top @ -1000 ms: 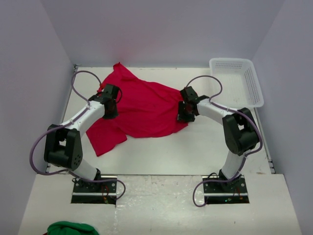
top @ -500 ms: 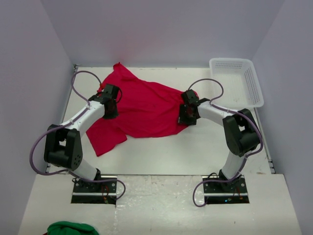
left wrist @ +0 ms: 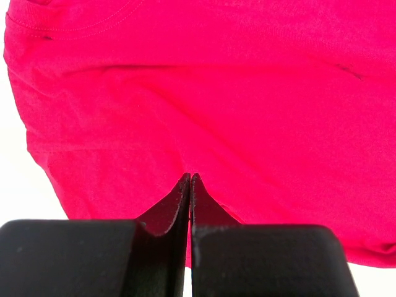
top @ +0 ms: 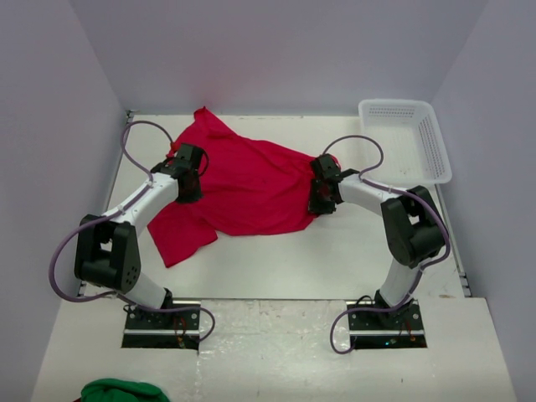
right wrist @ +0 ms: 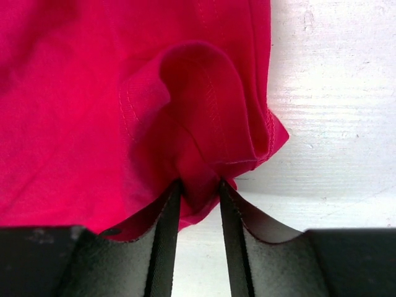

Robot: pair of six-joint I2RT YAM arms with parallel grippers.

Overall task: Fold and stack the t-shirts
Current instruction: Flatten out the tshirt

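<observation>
T-shirt: one bright red t-shirt (top: pixel 251 180), opened out but rumpled, lying on the white table (top: pixel 352 251) from the far left toward the middle

Shirt's shape: a peak of cloth points to the back wall, a flap reaches toward the near left, and the right edge ends in a small bunch

Hem: seen from the right wrist, a stitched edge curls over into a rounded fold, with bare table just beside it

Right gripper (right wrist: pixel 199 185): at the shirt's right edge, its two fingers close on either side of that fold, with red cloth filling the gap between them, so it grips the shirt

Left gripper (left wrist: pixel 190 179): over the shirt's left part, jaws pressed tight together with the tips above the cloth, which lies flat below them; no shirt is caught there

Arms: both bent inward over the table, one at each side of the shirt

Basket (top: pixel 394 103): white mesh, at the far right corner, well apart from the shirt

Green cloth (top: pixel 117 390): a heap on the near ledge, left of the arm bases, partly cut off by the frame
</observation>
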